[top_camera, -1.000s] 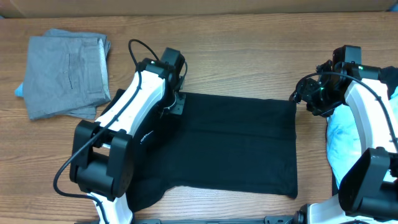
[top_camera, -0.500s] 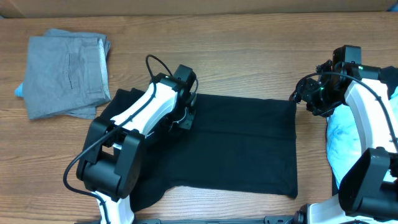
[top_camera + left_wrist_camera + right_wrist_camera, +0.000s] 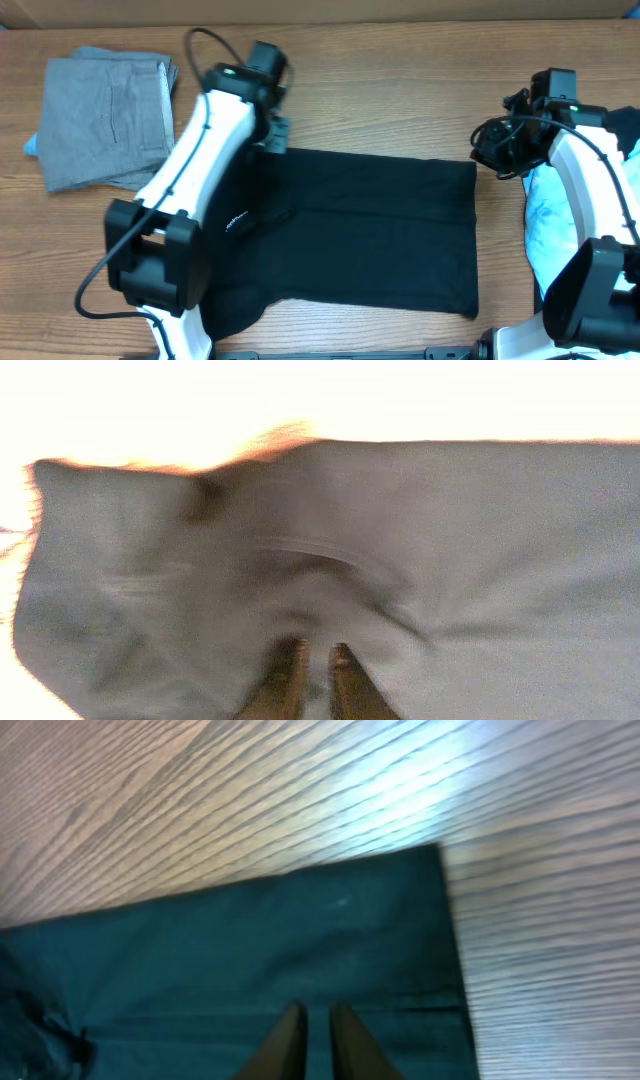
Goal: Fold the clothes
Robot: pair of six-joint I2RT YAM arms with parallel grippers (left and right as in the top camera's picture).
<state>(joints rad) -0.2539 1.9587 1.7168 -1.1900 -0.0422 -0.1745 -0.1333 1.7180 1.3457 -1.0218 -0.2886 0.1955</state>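
A black T-shirt (image 3: 380,230) lies spread flat across the middle of the wooden table (image 3: 400,90). My left gripper (image 3: 274,140) is at the shirt's top left corner. In the blurred left wrist view its jaws (image 3: 317,655) are shut, and the fingertips are in the air above the shirt. My right gripper (image 3: 487,152) is at the top right corner. In the right wrist view its jaws (image 3: 317,1012) are shut, with the tips in the air above the shirt (image 3: 250,950). The left arm hides the shirt's left shoulder and sleeve.
A folded grey garment (image 3: 105,120) lies at the back left with a bit of light blue cloth (image 3: 30,147) under it. A light blue garment (image 3: 545,215) lies at the right edge, under the right arm. Both arm bases stand at the front edge.
The left gripper shut and moved up, back and slightly to the left. The right gripper closed in place at the top right corner.
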